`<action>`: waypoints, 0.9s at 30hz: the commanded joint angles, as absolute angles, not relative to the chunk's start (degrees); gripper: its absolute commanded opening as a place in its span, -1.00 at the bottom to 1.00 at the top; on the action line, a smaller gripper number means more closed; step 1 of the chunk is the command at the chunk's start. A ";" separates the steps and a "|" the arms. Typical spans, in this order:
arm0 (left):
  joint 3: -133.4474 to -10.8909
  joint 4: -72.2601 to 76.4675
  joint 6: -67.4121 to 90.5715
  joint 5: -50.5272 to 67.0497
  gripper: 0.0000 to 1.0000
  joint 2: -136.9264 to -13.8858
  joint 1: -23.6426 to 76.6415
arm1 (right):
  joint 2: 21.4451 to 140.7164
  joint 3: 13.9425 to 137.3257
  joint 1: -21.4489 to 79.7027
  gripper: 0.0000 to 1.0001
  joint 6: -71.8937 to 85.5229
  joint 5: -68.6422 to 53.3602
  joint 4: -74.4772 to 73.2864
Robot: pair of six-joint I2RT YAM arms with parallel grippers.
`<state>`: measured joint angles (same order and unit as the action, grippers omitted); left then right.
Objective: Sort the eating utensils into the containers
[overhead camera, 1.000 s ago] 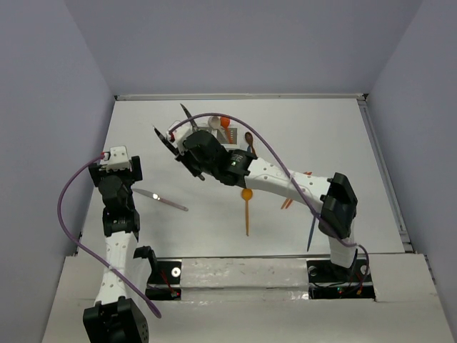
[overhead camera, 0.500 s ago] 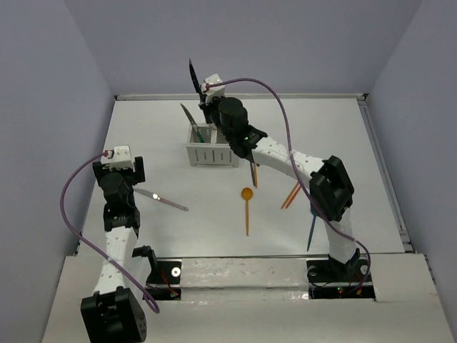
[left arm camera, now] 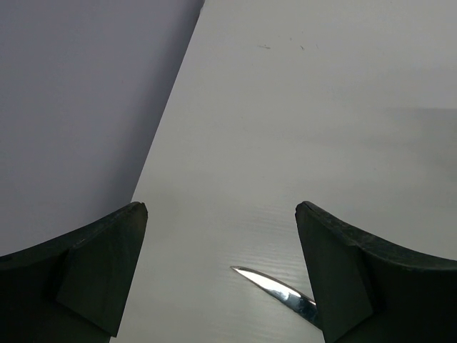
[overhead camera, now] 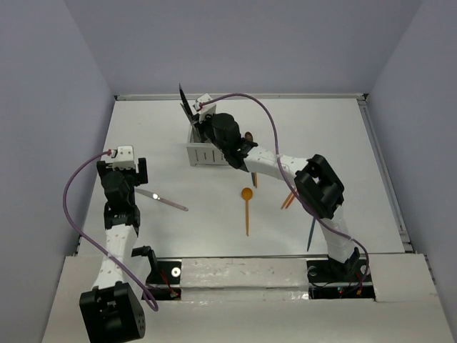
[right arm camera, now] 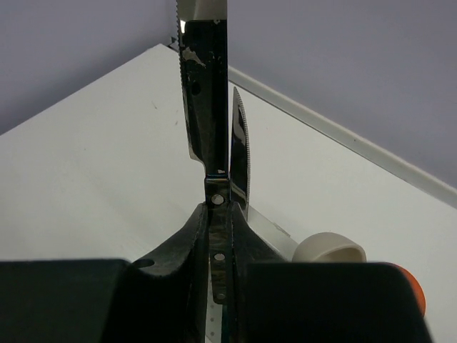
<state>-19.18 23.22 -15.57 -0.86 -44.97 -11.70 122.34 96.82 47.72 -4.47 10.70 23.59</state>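
Right gripper (right arm camera: 218, 218), clamped on black knife (right arm camera: 206, 93): hold blade upright, lower straight into caddy (overhead camera: 202, 154) at six o'clock, clear of neighbouring knife (right arm camera: 240, 153).

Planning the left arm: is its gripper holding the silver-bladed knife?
No, the open left gripper hovers over the silver-bladed knife lying on the table.

The left arm (overhead camera: 116, 246) and right arm (overhead camera: 270, 163) are showing white links and black joint housings. A purple cable (overhead camera: 66, 193) is looping along each. The left gripper (left arm camera: 221, 207) is presenting black wedge-shaped fingers (left arm camera: 93, 264).
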 commanded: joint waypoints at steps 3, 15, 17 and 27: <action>-20.74 25.58 -15.82 -0.26 0.97 -45.26 -11.95 | 122.26 95.54 48.08 -0.71 -4.13 11.43 26.20; -23.20 21.89 -15.29 -1.56 0.98 -44.03 -11.95 | 112.42 100.63 52.64 0.38 -7.56 9.76 1.08; -24.87 19.88 -15.29 -3.94 0.98 -44.38 -12.22 | 111.10 100.72 55.27 0.41 -6.51 6.00 -7.01; -30.06 10.20 -15.38 8.51 0.98 -47.81 -28.71 | 126.98 117.29 61.26 0.58 -1.15 -10.01 -21.44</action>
